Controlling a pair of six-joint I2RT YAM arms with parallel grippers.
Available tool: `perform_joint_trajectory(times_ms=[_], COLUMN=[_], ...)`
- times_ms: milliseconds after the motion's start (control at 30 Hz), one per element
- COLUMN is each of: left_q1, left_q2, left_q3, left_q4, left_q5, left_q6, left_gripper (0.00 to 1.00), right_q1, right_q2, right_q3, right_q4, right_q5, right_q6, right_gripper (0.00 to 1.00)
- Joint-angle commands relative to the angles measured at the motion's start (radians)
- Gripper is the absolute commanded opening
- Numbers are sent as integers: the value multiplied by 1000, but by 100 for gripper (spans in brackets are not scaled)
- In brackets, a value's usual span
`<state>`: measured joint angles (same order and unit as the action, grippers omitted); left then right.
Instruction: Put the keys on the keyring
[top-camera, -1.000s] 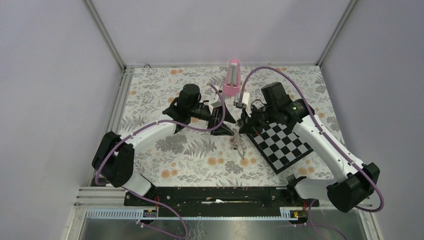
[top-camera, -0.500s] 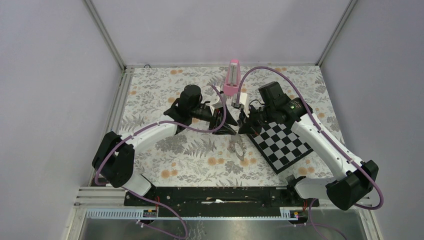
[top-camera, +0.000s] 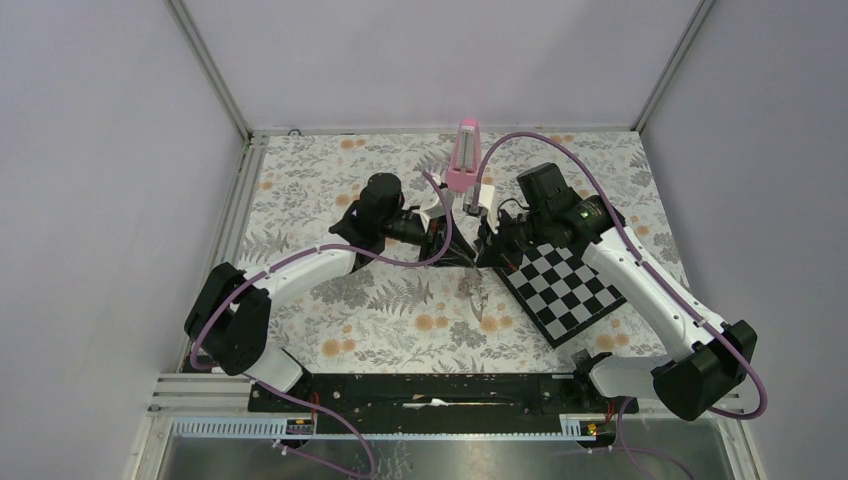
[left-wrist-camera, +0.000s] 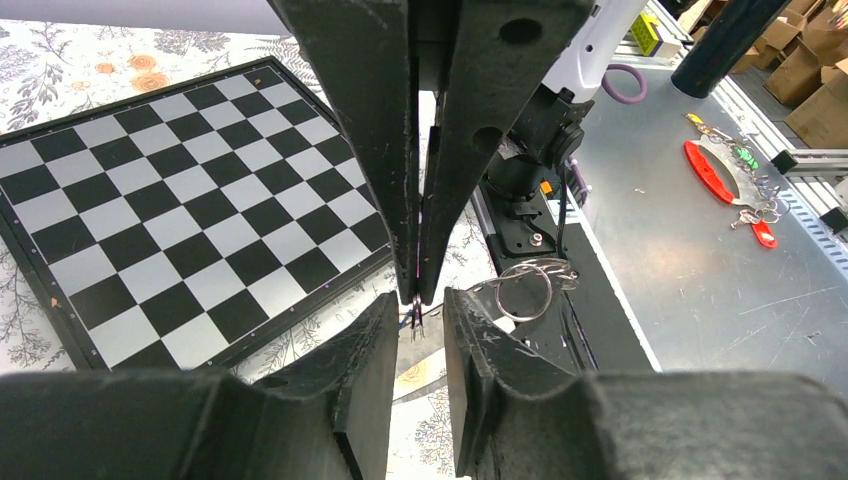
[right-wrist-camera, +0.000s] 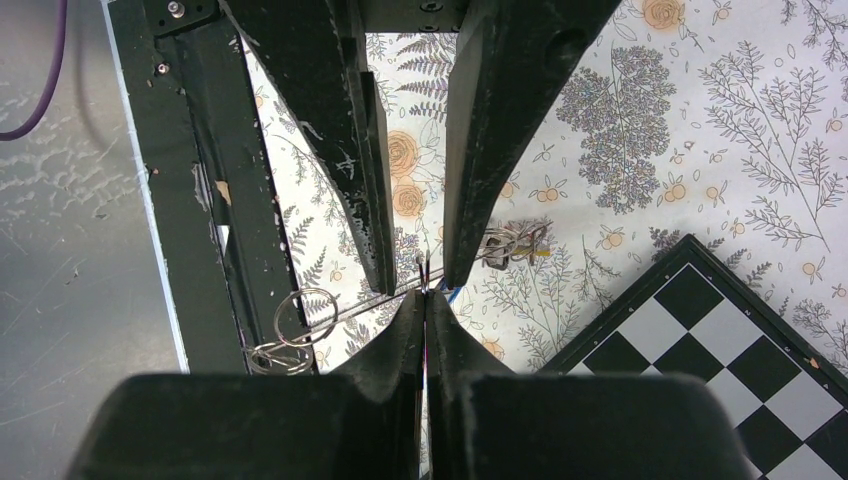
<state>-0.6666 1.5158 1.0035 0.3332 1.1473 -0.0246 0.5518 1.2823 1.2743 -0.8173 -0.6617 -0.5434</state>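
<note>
My right gripper (right-wrist-camera: 425, 300) is shut on a thin metal piece seen edge-on, part of the keyring. A thin wire runs from the pinch to two silver rings (right-wrist-camera: 300, 322), which also show as rings (left-wrist-camera: 527, 285) in the left wrist view. My left gripper (left-wrist-camera: 418, 325) faces it with jaws a little apart. The metal tip (left-wrist-camera: 415, 312) stands in their gap, touching neither finger. A small bunch of keys (right-wrist-camera: 516, 245) with a yellow bit hangs above the flowered cloth beyond. In the top view both grippers meet above that bunch (top-camera: 476, 296). A blue speck (right-wrist-camera: 453, 295) shows beside the pinch.
A checkerboard (top-camera: 565, 285) lies right of the grippers, under the right arm. A pink metronome-like block (top-camera: 465, 155) stands behind them. The black base rail (top-camera: 430, 390) runs along the near edge. Off the table, a red tool with keys (left-wrist-camera: 712, 170) lies on a metal bench.
My left gripper's jaws have narrowed around the held metal tip. Both grippers have barely moved. The right gripper has kept its grip.
</note>
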Motion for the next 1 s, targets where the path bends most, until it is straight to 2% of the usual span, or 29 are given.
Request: perform_joint_trajectory(times_ms=[0,367,867,967], left_q1=[-7,-6,-7,-7], left_q2=[1,-5,1,2], left_q3=[-8,-24,-23,-23], left_q4=[33,17,48,54], left_q5=[15,22,20,19], left_q6=[16,56,31,28], left_gripper=[28,27,18,13], right_q1=[11,10,8,8], right_q2=[-17,-30,-26,-26], right_q3=[28,23,15,10], right_q4=[41,48,53,51], right_q5=[1,5,-6,-6], right_q6=[14,16,22,20], right_gripper=[0,0,0,0])
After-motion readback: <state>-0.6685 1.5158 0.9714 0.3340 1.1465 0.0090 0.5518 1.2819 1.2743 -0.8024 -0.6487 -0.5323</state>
